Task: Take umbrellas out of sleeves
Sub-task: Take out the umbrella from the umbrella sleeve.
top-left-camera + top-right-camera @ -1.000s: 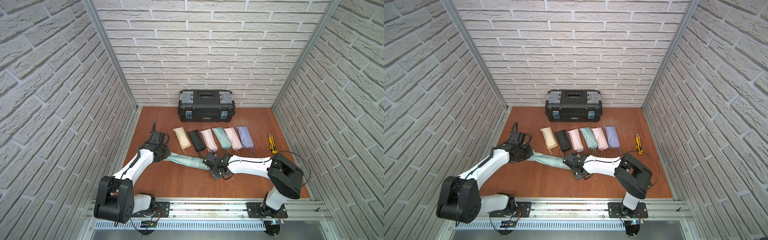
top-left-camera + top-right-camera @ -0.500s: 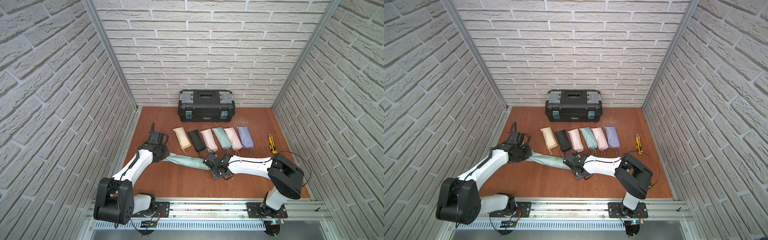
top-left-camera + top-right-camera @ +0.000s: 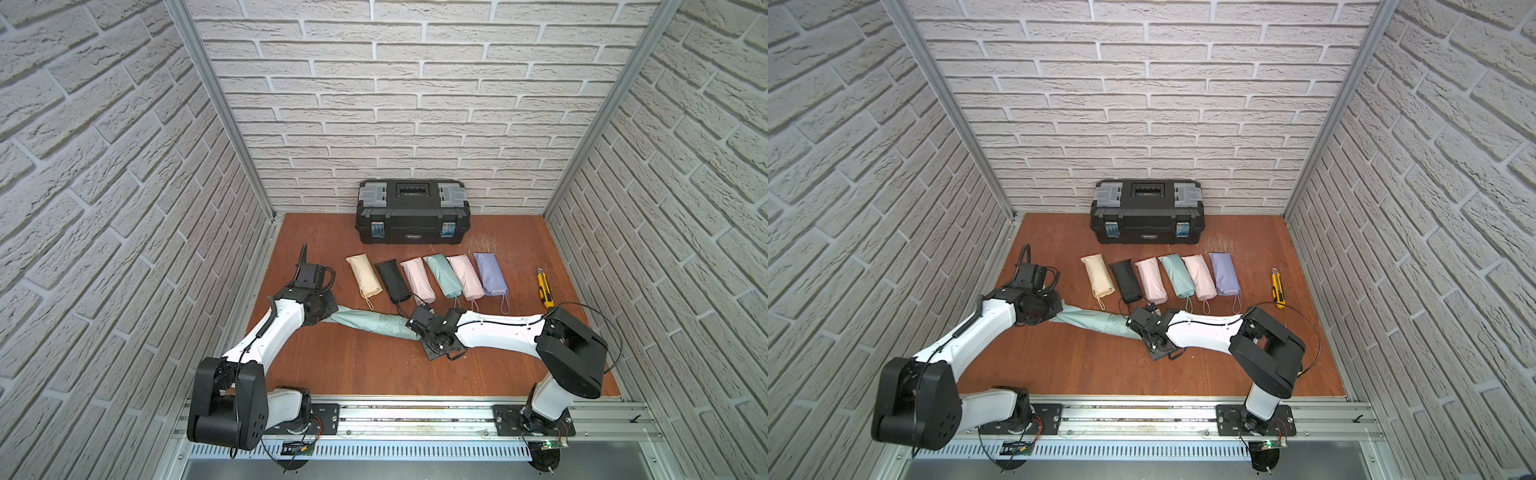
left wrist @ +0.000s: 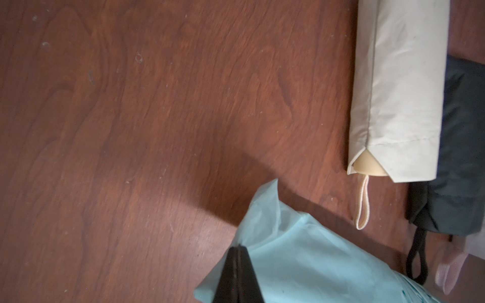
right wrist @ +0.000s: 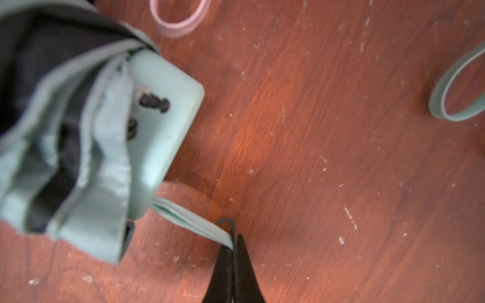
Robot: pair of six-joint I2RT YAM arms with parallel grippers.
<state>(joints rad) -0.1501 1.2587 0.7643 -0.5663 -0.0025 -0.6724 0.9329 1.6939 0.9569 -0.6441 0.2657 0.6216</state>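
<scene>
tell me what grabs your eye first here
A mint umbrella is stretched mid-table between both arms: the left end effector pinches its sleeve, the right end effector its wrist loop. Behind it lies a row of six sleeved umbrellas, then a black toolbox against the back wall.

We see only a small shift: the left tool [image 4: 237, 249], pinched on the end of the mint sleeve [image 3: 353, 319], edges slightly toward the left wall [image 3: 124, 208], away from the right tool [image 5: 232, 237] holding the wrist loop [image 5: 191, 223], and the sleeve's pinched end goes with it.
</scene>
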